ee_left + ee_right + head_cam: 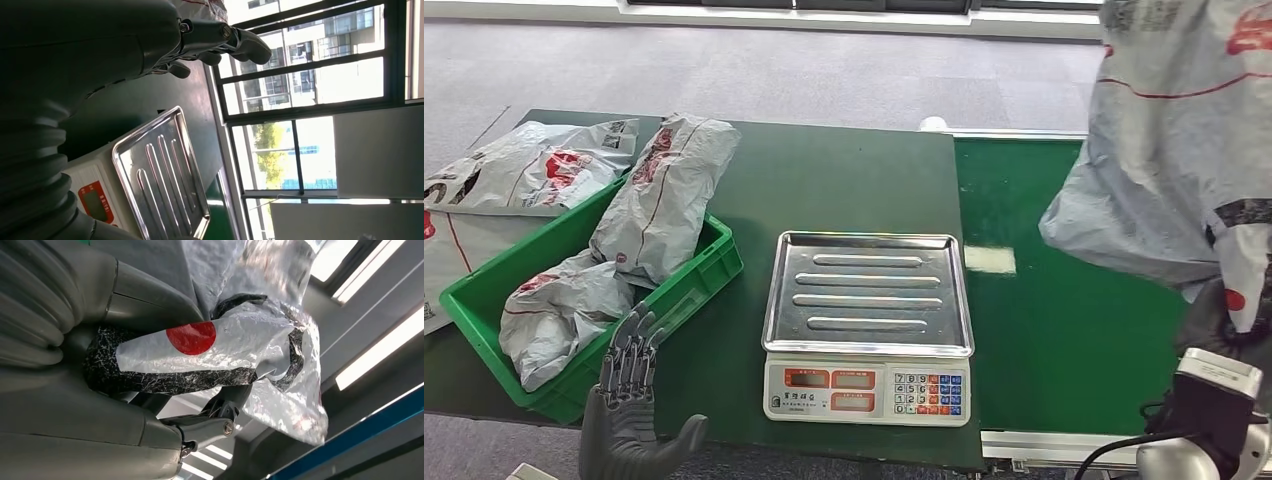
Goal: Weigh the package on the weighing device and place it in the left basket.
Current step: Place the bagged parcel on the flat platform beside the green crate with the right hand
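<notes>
- Right hand (165, 405) grips a grey plastic package (1174, 150) — in the right wrist view the crinkled bag, with a red dot and black print, is pinched between the thick thumb and the darker fingers (210, 427).
- From the head view that package hangs in the air at the upper right, lifted above the green conveyor belt (1064, 300), well apart from the scale.
- Left hand (629, 410) is open and holds nothing; its fingers are stretched out flat and close together, pointing forward, at the near edge of the counter (824, 180) just beside the basket's near corner.
- Between the two hands stands the weighing scale (868, 330), with a bare ribbed steel pan on top and a front panel of red displays and a keypad.
- Left of the scale sits the green basket (714, 265) — it is set at an angle, and it holds grey packages: one long bag (659, 195) leaning over the far rim, another crumpled bag (554, 310) lying at the near end.
- More grey bags (524, 165) lie on the counter beyond and to the left of the basket.
- Past the counter there is grey carpeted floor (774, 60); the left wrist view shows large windows (310, 75) behind the scale's pan.
</notes>
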Action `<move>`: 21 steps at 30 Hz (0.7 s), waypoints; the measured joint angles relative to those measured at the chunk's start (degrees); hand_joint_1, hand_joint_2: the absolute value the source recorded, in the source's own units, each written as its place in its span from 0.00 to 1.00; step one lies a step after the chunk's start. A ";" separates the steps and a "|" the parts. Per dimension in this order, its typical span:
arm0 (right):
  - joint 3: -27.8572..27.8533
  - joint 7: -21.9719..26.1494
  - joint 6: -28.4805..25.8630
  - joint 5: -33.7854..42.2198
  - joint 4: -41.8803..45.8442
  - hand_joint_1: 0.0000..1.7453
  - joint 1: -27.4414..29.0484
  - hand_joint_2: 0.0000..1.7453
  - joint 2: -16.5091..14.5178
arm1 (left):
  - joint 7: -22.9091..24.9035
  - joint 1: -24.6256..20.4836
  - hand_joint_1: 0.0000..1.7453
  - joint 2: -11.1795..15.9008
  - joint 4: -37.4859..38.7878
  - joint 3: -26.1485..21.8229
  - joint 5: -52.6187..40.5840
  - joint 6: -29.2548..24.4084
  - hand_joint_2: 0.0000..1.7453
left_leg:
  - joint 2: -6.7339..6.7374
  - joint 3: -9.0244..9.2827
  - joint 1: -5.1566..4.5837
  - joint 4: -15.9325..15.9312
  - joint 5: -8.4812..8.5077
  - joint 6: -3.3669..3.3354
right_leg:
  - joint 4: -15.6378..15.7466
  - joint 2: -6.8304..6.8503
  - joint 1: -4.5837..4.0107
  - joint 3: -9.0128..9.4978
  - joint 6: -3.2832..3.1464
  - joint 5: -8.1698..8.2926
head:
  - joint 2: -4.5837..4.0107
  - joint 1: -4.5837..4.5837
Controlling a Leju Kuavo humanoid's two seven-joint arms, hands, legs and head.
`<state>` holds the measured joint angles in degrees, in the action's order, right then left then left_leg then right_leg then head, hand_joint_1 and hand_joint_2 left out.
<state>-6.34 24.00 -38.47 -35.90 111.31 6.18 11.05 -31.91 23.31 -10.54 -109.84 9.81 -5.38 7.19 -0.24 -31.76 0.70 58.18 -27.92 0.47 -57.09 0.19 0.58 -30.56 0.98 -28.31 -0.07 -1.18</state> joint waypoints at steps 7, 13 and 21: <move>10.17 -4.68 11.61 -5.10 1.30 1.00 -0.99 1.00 1.80 | -1.26 -0.25 0.00 0.39 0.39 0.01 -0.39 -1.57 1.00 | 0.07 -0.46 0.00 -0.01 0.02 0.07 | -0.04 -0.11 -0.01 0.03 -0.02 0.07 | 0.00 0.02; 23.48 -11.40 28.88 -13.92 -3.38 1.00 -6.76 1.00 0.95 | -2.43 -0.54 0.00 1.25 1.07 0.33 -0.64 -2.72 1.00 | 0.01 -0.15 0.01 0.00 0.25 0.17 | -0.19 -0.06 -0.03 -0.22 -0.12 0.19 | 0.00 0.00; 31.29 -15.00 36.36 -12.45 -9.95 1.00 -11.97 1.00 -3.21 | -2.11 -0.55 0.00 2.07 1.19 1.13 -0.70 -5.10 1.00 | 0.01 -0.22 0.02 -0.01 0.27 0.20 | -0.25 -0.08 -0.03 -0.33 -0.16 0.18 | 0.00 0.00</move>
<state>24.94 9.00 -2.11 -48.35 101.35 -5.79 7.84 -34.01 22.76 -8.47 -108.65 10.94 -6.08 2.09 -0.23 -31.98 0.72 58.17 -27.65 0.67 -57.34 0.11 0.55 -30.88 0.82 -28.13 -0.07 -1.18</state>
